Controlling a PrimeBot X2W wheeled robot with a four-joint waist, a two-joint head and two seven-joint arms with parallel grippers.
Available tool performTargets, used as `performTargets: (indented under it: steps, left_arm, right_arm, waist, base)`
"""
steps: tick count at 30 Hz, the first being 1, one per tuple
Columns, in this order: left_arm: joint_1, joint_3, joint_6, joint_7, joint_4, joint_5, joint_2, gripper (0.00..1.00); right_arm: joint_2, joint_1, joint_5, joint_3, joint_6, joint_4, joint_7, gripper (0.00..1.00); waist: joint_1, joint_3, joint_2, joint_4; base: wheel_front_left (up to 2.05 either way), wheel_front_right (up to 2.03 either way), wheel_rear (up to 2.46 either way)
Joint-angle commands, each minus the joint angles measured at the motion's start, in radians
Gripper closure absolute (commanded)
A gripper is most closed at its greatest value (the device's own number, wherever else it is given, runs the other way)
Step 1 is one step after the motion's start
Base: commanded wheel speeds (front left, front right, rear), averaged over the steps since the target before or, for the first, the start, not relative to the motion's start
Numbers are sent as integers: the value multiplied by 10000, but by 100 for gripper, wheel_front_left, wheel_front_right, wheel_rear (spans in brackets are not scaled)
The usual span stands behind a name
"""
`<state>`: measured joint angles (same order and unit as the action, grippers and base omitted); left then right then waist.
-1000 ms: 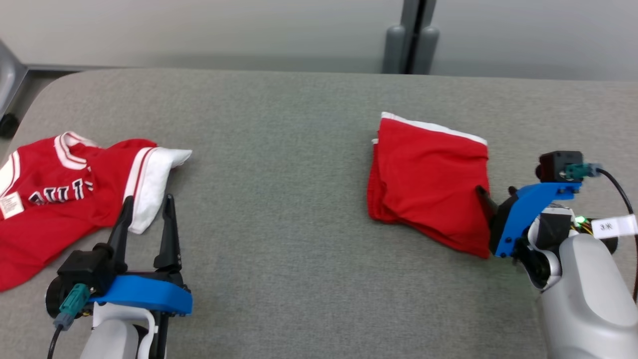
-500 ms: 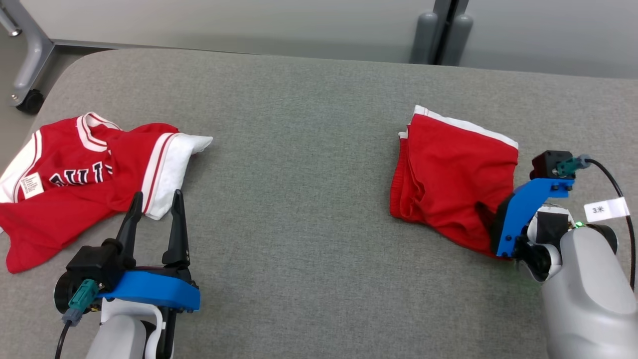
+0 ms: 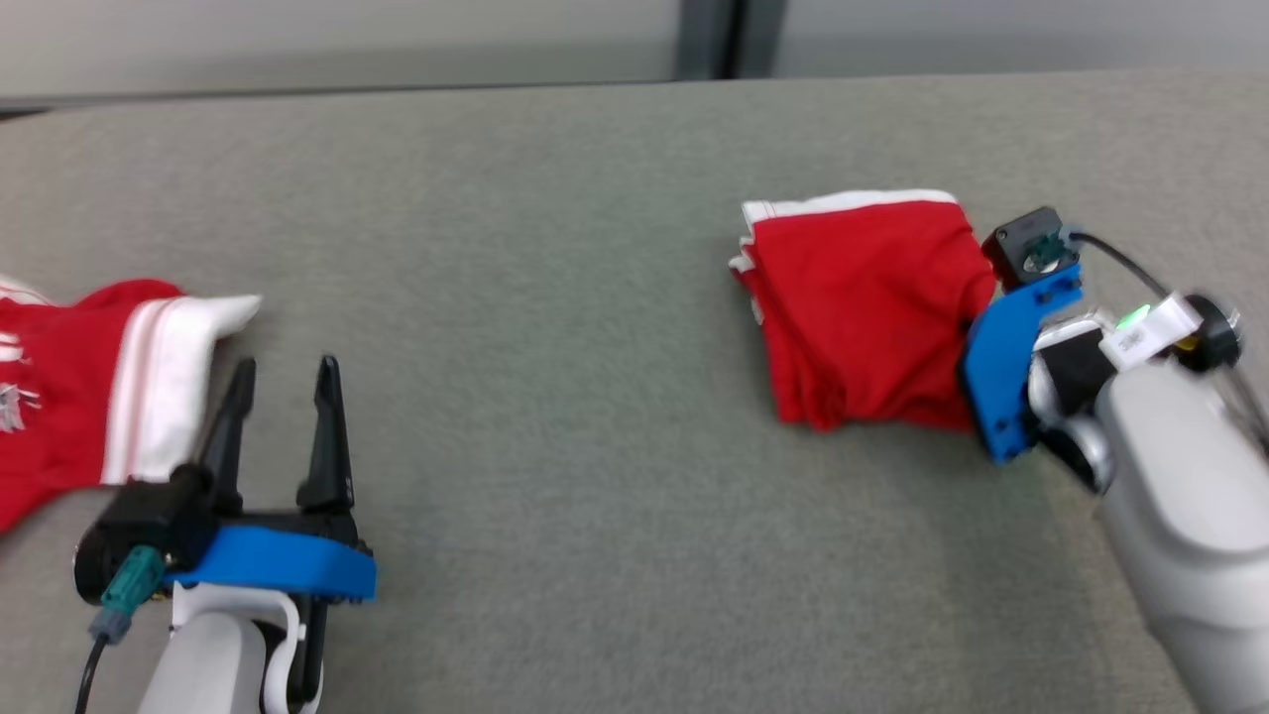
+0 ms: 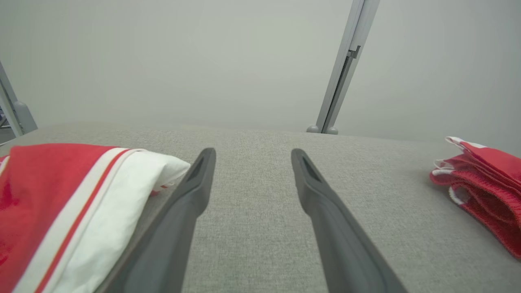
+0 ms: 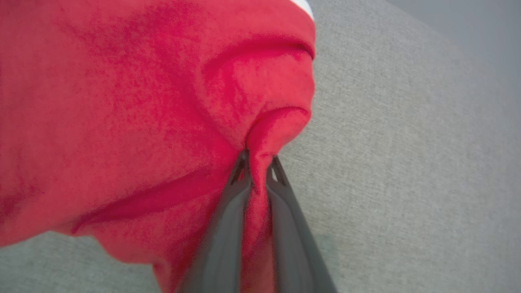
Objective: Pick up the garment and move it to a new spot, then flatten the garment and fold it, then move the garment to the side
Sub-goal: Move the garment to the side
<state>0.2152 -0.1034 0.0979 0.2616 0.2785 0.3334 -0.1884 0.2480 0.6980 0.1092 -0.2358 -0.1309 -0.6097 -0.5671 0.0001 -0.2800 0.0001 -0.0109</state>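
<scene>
Pinching the red shorts [image 3: 863,297], the right end effector [image 5: 258,163] is clamped; left end effector [image 3: 285,365] gapes beside the garment [image 3: 89,397].

Head view: jersey [image 3: 69,397] cut off at L edge, print [image 3: 12,409] blurred; right hand [image 5: 257,162] fingers hidden behind its blue bracket.

Bare grey table [image 3: 555,416] lies open between 2 obstacles: jersey [image 3: 69,416] (far left) and shorts [image 3: 863,297].
</scene>
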Motion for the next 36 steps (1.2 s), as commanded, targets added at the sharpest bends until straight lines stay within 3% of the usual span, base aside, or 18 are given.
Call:
performTargets:
  steps: [1,7,10,12,15,28,30,31,32,36]
  left_arm:
    - [223,50,14,46,-94,-61,-63,0]
    - [702,-79,6,38,-648,-217,-196,0]
    - [1067,-172,51,-64,-873,-273,-270,0]
    - [1241,-253,41,-140,-1055,-331,-341,0]
    - [1505,-287,50,-316,-1319,-427,-526,0]
    - [1632,-311,-60,-812,-2039,-507,-991,0]
    - [1609,-337,-71,-834,-2057,-493,-1006,0]
    - [1587,-352,-76,-847,-2056,-478,-1002,0]
    - [1557,-373,-84,-847,-2042,-464,-992,0]
    - [1431,-434,-89,-753,-1899,-368,-929,0]
  right_arm:
    - [429,228,209,-398,0,173,-90,100]
    - [3394,1159,1159,-2900,0,1361,-240,100]
    - [4571,1531,1420,-3352,2,1608,127,100]
    - [4980,1696,1468,-3323,2,1545,516,100]
    - [5346,1850,1144,-3001,2,1205,1219,100]
    - [4874,1702,-51,-1081,2,-409,3249,100]
    - [4715,1782,-188,-986,2,-557,3524,60]
    - [4626,1795,-264,-904,2,-640,3624,5]
    - [4575,1806,-401,-818,2,-711,3723,0]
    - [4277,1627,-735,-526,2,-871,4015,0]
  waist:
    - [-1,-61,-1,-218]
    - [-1,-952,-1,-1187]
    - [-1,-1432,-1,-1479]
    - [-1,-1731,-1,-1645]
    - [-1,-2125,-1,-1821]
    - [-1,-2646,-1,-2110]
    - [-1,-2622,-1,-2106]
    - [-1,-2595,-1,-2104]
    - [-1,-2557,-1,-2094]
    - [-1,-2297,-1,-1996]
  base:
    - [0,0,0]
    - [0,0,0]
    - [0,0,0]
    - [0,0,0]
    - [0,0,0]
    - [0,0,0]
    - [0,0,0]
    - [0,0,0]
    - [0,0,0]
    - [0,0,0]
